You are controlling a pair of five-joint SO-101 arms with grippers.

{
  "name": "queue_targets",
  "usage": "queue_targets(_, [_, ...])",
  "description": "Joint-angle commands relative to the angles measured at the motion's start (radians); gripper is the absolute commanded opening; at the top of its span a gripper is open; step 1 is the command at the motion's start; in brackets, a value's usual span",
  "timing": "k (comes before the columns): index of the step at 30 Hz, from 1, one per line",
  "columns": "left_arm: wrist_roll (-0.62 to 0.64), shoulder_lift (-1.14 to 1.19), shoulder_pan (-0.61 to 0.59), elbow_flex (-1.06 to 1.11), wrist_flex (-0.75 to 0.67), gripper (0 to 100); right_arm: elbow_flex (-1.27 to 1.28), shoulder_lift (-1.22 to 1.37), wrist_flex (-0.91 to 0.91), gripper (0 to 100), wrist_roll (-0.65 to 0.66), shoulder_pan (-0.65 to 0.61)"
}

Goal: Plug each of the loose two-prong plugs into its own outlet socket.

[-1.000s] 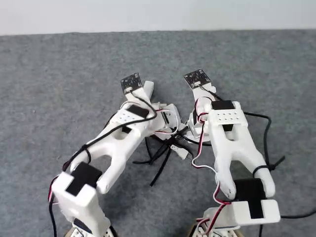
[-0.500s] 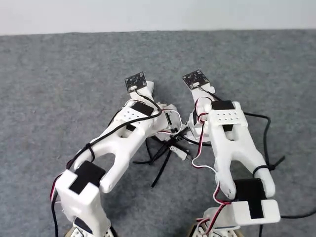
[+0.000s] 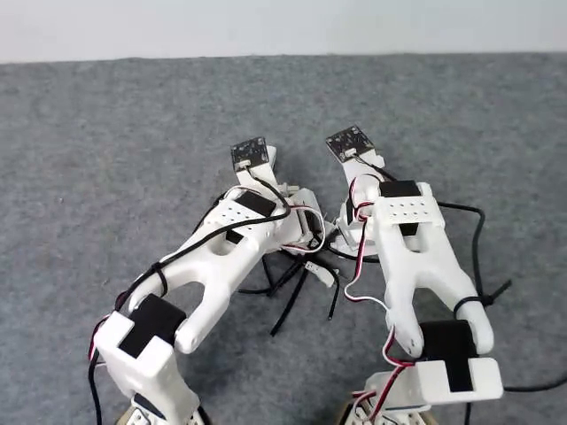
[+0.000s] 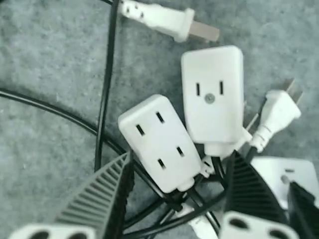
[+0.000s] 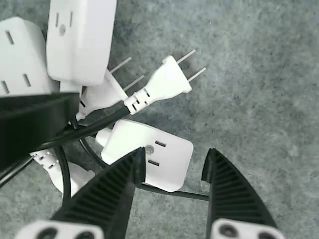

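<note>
Both arms low over one heap of cords and white fittings, mid-bench (image 3: 106,133). Left gripper (image 4: 177,199) spread wide, nothing in it, poised above a socket block (image 4: 157,142) with several slot pairs, one finger on either side, no contact visible (probably lining up to pin it or shift it). Just beside that block, a second socket (image 4: 212,94), face up. Two loose plugs nearby: far plug (image 4: 164,17) flat on the bench beyond the sockets, prongs bare; side plug (image 4: 276,117) close against the second socket, prongs free.

Right gripper (image 5: 172,191) only part open and empty, straddling a third socket (image 5: 149,154), also face up. Near it a white plug (image 5: 164,82) on a black cord (possibly the side plug again), prongs aimed away from every socket; another pair of prongs poking out beneath it.

No plug seated anywhere, so task barely begun, by the look of it. Sockets face up, so slots reachable from above. Black cords (image 3: 292,274) tangled between the arms, likely to drag on anything lifted. Probable need: one gripper on a plug body, the other bracing a socket.
</note>
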Motion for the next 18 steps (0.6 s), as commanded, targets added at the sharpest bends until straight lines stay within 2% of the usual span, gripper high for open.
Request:
queue_targets(1, [0.046,0.02,-0.018,-0.025,-0.025,28,-0.003,-0.047,-0.005,19.4,0.011,0.01])
queue_targets(7, [0.06,0.104,-0.031,-0.139,0.109,22,-0.003,-0.044,-0.012,19.3,0.012,0.012])
queue_targets(14, [0.055,0.114,-0.029,-0.143,0.126,17,-0.005,-0.044,-0.012,19.3,0.012,0.012])
queue_targets(16, [0.046,0.114,-0.028,-0.145,0.13,13,-0.005,-0.044,-0.012,19.3,0.012,0.012])
queue_targets(18, [-0.025,0.114,-0.023,-0.145,0.127,8,-0.006,-0.042,-0.013,19.3,0.012,0.012])
